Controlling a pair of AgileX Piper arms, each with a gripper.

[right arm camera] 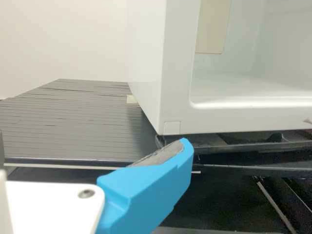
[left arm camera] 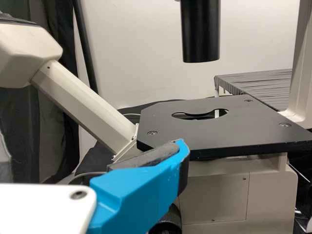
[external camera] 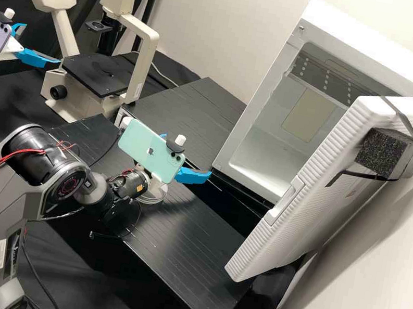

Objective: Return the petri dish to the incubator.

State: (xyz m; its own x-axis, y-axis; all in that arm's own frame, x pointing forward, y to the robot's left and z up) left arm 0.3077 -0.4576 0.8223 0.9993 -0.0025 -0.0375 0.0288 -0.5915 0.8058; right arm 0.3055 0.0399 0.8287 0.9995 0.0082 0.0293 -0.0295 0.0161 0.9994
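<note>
While the left gripper [external camera: 42, 44] and right gripper [external camera: 186, 155] gape wide, we should lower the latter around the dish [external camera: 154, 200] near the incubator [external camera: 368, 42], pinching lightly.

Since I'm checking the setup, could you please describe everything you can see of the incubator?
The incubator is a white box, seemingly plastic, standing upright on the black bench. Its door, open, has a ribbed edge and an inset handle; a black strap and dark foam block are attached outside. Within are smooth pale walls, a grey panel with white dots near the top, and a beige rectangle on a wall. The right gripper is close by its front; contact isn't clear.
</note>
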